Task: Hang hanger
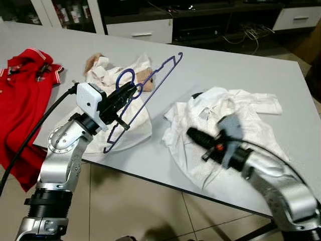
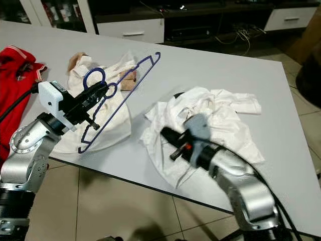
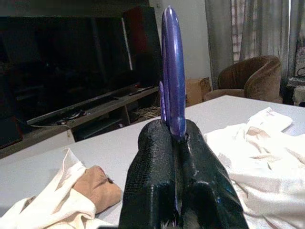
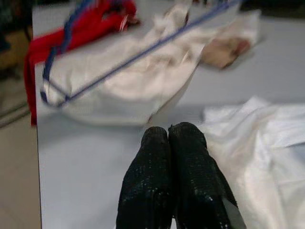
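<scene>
A blue plastic hanger (image 1: 150, 90) is held up above the grey table (image 1: 235, 70), tilted, with its hook curling by my left gripper (image 1: 134, 90). That gripper is shut on the hanger near the hook; the hanger's blue edge (image 3: 172, 71) rises from between the fingers (image 3: 152, 186). A white shirt (image 1: 220, 125) lies crumpled on the table to the right. My right gripper (image 1: 191, 133) is shut with nothing in it, low over the shirt's near left part; its fingers (image 4: 167, 176) point toward the hanger (image 4: 128, 57).
A white and tan garment (image 1: 120, 105) lies under the hanger. A red polo shirt (image 1: 22, 95) hangs over the table's front edge, at the left. A dark TV cabinet (image 1: 200, 20) with white drawers stands behind the table. Tiled floor (image 1: 135, 206) lies in front.
</scene>
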Controlling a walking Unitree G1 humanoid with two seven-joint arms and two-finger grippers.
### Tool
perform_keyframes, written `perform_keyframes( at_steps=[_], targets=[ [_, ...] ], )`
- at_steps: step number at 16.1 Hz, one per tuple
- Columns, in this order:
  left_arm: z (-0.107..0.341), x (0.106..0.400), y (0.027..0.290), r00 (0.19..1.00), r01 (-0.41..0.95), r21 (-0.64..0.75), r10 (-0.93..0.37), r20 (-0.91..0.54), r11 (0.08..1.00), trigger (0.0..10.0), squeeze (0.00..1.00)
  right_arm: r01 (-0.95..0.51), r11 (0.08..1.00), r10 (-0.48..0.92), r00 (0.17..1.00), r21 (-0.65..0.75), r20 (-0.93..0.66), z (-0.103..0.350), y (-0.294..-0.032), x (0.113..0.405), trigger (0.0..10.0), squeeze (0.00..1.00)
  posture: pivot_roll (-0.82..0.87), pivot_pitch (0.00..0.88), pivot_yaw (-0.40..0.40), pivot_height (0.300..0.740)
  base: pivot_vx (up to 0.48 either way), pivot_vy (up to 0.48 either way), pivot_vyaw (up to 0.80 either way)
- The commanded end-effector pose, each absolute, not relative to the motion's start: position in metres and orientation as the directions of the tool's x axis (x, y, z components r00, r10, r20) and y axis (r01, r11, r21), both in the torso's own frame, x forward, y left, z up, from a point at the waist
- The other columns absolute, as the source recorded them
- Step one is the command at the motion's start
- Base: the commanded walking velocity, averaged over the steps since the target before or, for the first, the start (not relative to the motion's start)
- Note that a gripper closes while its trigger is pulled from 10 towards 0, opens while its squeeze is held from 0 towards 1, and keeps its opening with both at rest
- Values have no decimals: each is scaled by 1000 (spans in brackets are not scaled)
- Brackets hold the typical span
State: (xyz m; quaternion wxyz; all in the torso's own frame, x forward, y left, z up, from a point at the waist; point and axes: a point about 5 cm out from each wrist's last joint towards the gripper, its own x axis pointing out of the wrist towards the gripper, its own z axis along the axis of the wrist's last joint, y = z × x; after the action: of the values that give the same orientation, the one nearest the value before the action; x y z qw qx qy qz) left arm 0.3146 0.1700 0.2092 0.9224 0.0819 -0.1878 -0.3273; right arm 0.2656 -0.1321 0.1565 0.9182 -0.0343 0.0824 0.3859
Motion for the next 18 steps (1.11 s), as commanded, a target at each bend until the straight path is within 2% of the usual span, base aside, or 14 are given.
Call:
perform_keyframes(
  at_steps=[1, 4, 5, 10, 12, 13, 15, 18],
  targets=[
    [208, 316, 169, 717, 570, 283, -635, 287, 771, 10000, 0, -726, 688, 698, 669, -22, -256, 147, -130, 266, 10000, 0, 9, 88, 18, 740, 0, 0, 0],
    [207, 315, 168, 717, 570, 281, -634, 290, 772, 10000, 0, -704, 706, 644, 683, -77, -343, 136, -131, 270, 10000, 0, 11, 87, 15, 740, 0, 0, 0],
    [207, 315, 168, 717, 569, 280, -634, 291, 773, 10000, 0, -671, 730, 577, 707, -130, -409, 126, -138, 275, 10000, 0, 15, 87, 12, 740, 0, 0, 0],
    [206, 314, 168, 720, 566, 279, -630, 291, 776, 10000, 0, -595, 693, 321, 760, -406, -566, 116, -197, 277, 10000, 0, 8, 91, 11, 740, 0, 0, 0],
    [206, 315, 167, 719, 568, 277, -631, 291, 775, 10000, 0, -498, 673, 164, 822, -548, -545, 122, -225, 286, 10000, 0, 3, 92, 12, 740, 0, 0, 0],
    [205, 315, 166, 717, 572, 275, -634, 291, 773, 10000, 0, -419, 694, 133, 874, -585, -468, 137, -232, 295, 10000, 0, 0, 92, 13, 740, 0, 0, 0],
    [205, 316, 165, 715, 574, 274, -635, 292, 772, 10000, 0, -466, 748, 283, 869, -473, -407, 153, -211, 294, 10000, 0, -1, 91, 13, 740, 0, 0, 0],
    [205, 316, 165, 715, 573, 275, -635, 294, 772, 10000, 0, -567, 755, 473, 819, -329, -326, 168, -192, 284, 10000, 0, 3, 89, 13, 740, 0, 0, 0]
  ],
)
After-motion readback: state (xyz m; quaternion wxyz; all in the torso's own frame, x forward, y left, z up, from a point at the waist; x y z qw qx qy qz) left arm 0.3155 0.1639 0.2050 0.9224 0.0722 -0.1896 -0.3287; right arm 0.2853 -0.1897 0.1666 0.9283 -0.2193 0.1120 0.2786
